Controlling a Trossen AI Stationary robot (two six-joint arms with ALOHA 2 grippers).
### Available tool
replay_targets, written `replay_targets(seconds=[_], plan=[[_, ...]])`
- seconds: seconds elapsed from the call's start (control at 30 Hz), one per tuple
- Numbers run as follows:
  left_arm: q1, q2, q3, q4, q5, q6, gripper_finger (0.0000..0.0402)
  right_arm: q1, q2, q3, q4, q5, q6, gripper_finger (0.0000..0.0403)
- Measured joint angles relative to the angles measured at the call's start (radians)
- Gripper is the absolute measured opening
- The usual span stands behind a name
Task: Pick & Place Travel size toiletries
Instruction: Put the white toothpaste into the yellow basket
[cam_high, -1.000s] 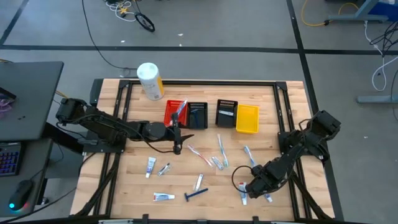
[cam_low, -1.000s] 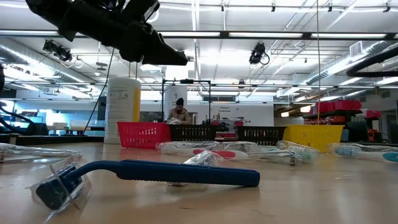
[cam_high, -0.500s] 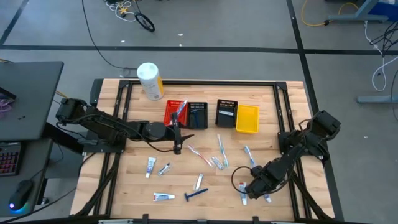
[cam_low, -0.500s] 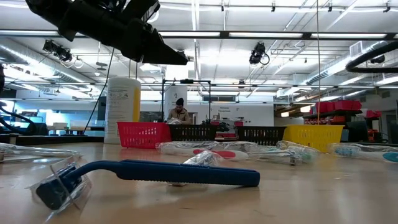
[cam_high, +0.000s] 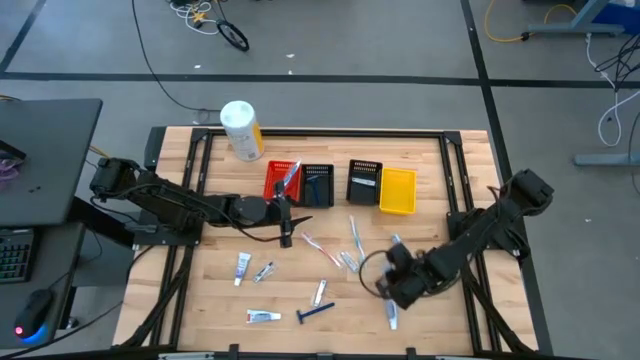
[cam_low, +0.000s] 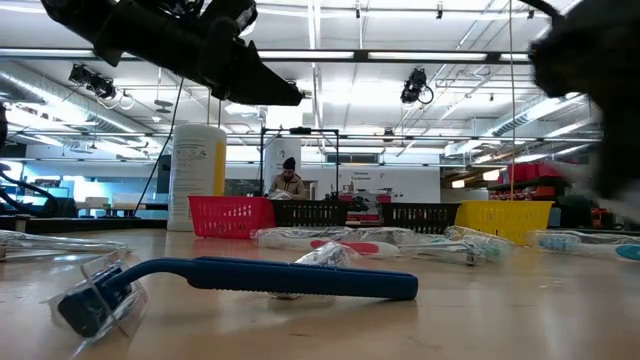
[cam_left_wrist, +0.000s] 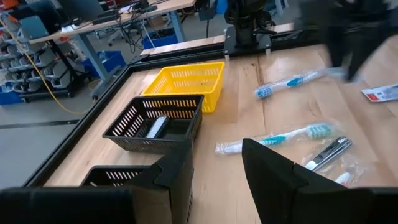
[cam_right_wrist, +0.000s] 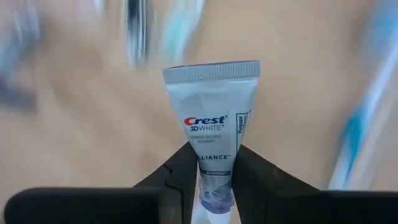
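Observation:
My right gripper (cam_high: 393, 287) hangs over the table's near right part, shut on a small white Crest toothpaste tube (cam_right_wrist: 211, 124). It shows only as a dark blur in the low view (cam_low: 590, 80). My left gripper (cam_left_wrist: 217, 180) hovers open over the table's middle (cam_high: 285, 236), near the bins, with nothing between its fingers. Lying flat on the wood are toothbrushes (cam_high: 353, 245), more toothpaste tubes (cam_high: 241, 265) and a blue razor (cam_high: 315, 313), which is close up in the low view (cam_low: 240, 280). My right gripper pinches the tube between its two fingers at the tube's narrower end (cam_right_wrist: 213, 171), which is partly hidden between them. The fingers slant down from above and lie along the tube. The flat crimped end (cam_right_wrist: 211, 71) sticks out past the fingertips, above the table.
A red bin (cam_high: 282, 180), two black bins (cam_high: 318, 185) (cam_high: 364, 180) and a yellow bin (cam_high: 398, 190) stand in a row at the far middle. A white-and-yellow cylinder (cam_high: 240, 128) stands at the far left. Another tube (cam_high: 390, 317) lies below the right gripper.
My right gripper has risen from the table's near right part and shifted a little toward the table's left and far side. Its wrist has turned. It now shows as a blur at the low view's right edge.

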Motion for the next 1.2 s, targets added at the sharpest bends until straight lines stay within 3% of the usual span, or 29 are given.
replay_targets(seconds=[0.1,0.17,0.47,0.67,0.87,1.1,1.2], plan=[[0.0,0.0,0.0,-0.003,0.0,-0.033,0.0146,-0.067,-0.004,0.0,-0.069,0.203,-0.061,0.0092],[0.0,0.0,0.0,-0.012,0.0,-0.06,0.0146,-0.122,-0.008,0.0,-0.11,0.254,-0.135,0.0092],[0.0,0.0,0.001,-0.1,0.009,-0.267,0.0146,-0.391,-0.013,0.0,-0.172,0.29,-0.429,0.0092],[-0.009,0.0,0.001,-0.17,0.009,-0.445,0.0146,-0.487,-0.06,0.025,-0.217,0.24,-0.568,0.0092],[-0.029,0.0,0.001,-0.193,0.008,-0.461,0.0146,-0.553,-0.143,0.033,-0.276,0.354,-0.668,0.0092],[-0.063,0.0,0.001,-0.194,0.005,-0.551,0.0146,-0.686,-0.166,-0.004,-0.283,0.377,-0.846,0.0092],[-0.079,0.0,0.001,-0.194,0.0,-0.57,0.0146,-0.756,-0.166,-0.043,-0.215,0.327,-0.92,0.0092]])
